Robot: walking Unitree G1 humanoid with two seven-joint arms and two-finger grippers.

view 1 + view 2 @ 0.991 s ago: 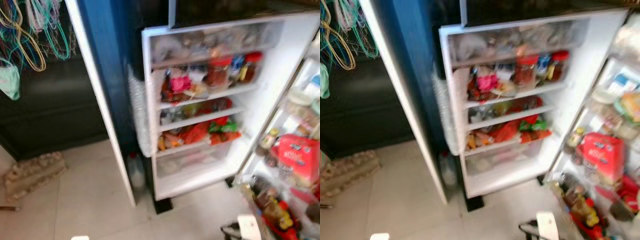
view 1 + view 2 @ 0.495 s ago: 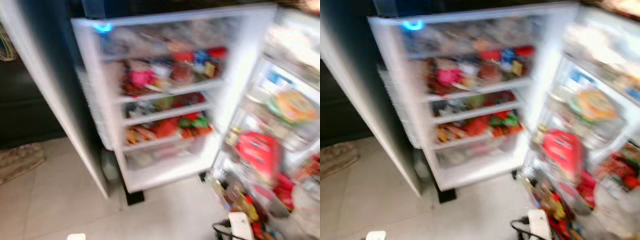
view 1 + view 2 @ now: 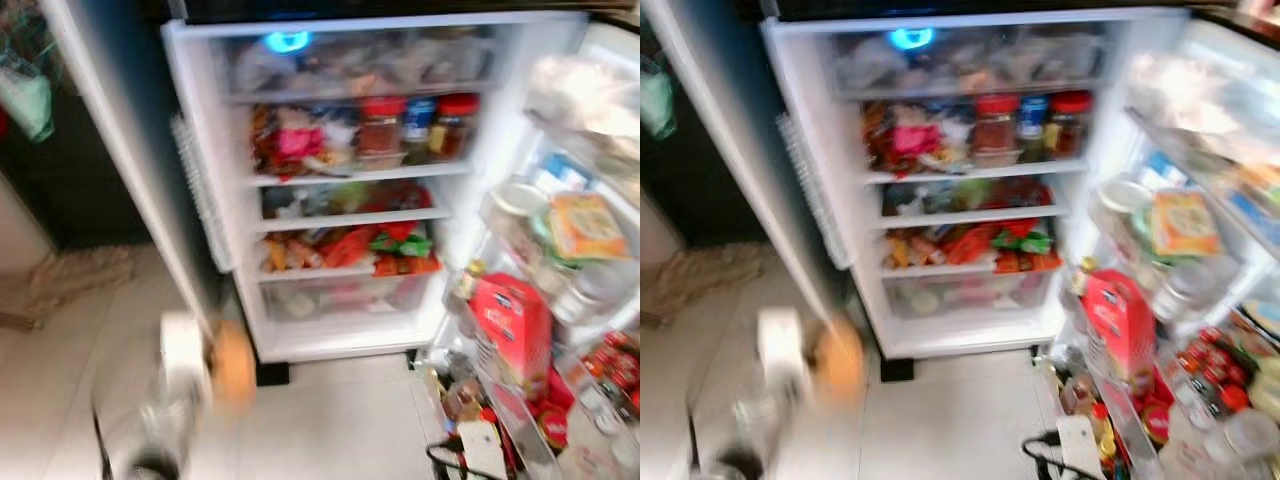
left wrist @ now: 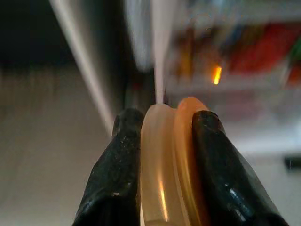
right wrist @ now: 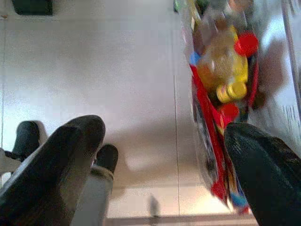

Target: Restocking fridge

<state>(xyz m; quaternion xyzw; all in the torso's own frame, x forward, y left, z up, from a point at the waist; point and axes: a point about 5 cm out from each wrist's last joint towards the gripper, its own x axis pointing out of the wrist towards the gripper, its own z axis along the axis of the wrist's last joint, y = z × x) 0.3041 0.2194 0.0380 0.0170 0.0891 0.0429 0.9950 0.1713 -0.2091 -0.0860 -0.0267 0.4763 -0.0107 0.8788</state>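
Cream and orange plastic, seemingly a lidded container [image 4: 171, 165], is sitting clamped between the two black fingers [image 4: 117, 179] of the left pincer [image 4: 167, 141]; in the head views the same item appears as a blurred orange shape [image 3: 205, 360] held low before the fridge [image 3: 200, 150], over the tiled floor [image 3: 330, 420]. What exactly the item is cannot be told through the blur. The fridge is standing open, its lit interior showing a blue light [image 3: 287, 41] at the top. Red-lidded jars [image 3: 382, 125] are standing on the upper shelf beside pink packets [image 3: 298, 142]; red, orange and green packets [image 3: 370, 250] are lying on a lower shelf, above a clear drawer [image 3: 340, 297]. The open door [image 3: 560, 240] on the robot's right is carrying a red carton [image 3: 512, 325], a yellow packet [image 3: 585, 225] and small bottles [image 3: 610, 370] in its racks. The right pincer [image 5: 164, 155] is hanging low with its fingers [image 5: 66, 155] spread wide apart and gripping nothing, above the floor [image 5: 117, 70] and near a bottle with a yellow cap [image 5: 225, 70] in the bottom door rack. A dark cabinet [image 3: 60, 200] is standing to the robot's left of the fridge.
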